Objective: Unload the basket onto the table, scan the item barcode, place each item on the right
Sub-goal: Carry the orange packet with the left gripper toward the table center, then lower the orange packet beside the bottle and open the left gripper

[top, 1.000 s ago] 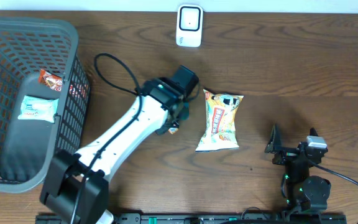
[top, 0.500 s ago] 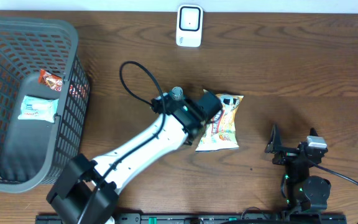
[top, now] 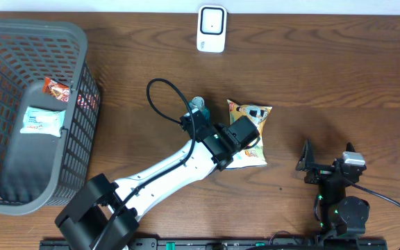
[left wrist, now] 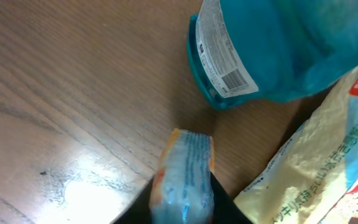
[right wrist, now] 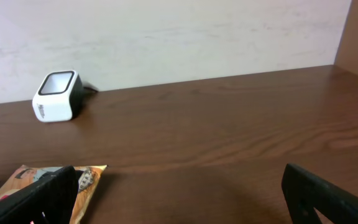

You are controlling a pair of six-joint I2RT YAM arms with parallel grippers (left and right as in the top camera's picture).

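Near centre frame, the left hand [left wrist: 182,211] has swung over the snack bag [top: 255,114], away from the scanner [top: 212,29], pinching the small packet [left wrist: 185,165]; set-down looks next. Right hand [right wrist: 185,196] rests open.

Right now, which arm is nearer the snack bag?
Left. Its end effector, gripping a packet, hangs over the bag's left side; the right end effector sits apart to its right.

White left arm [top: 165,163], black joints, looping black cable [top: 148,94].

dark wood table [top: 339,83] against a plain pale wall [right wrist: 197,31].
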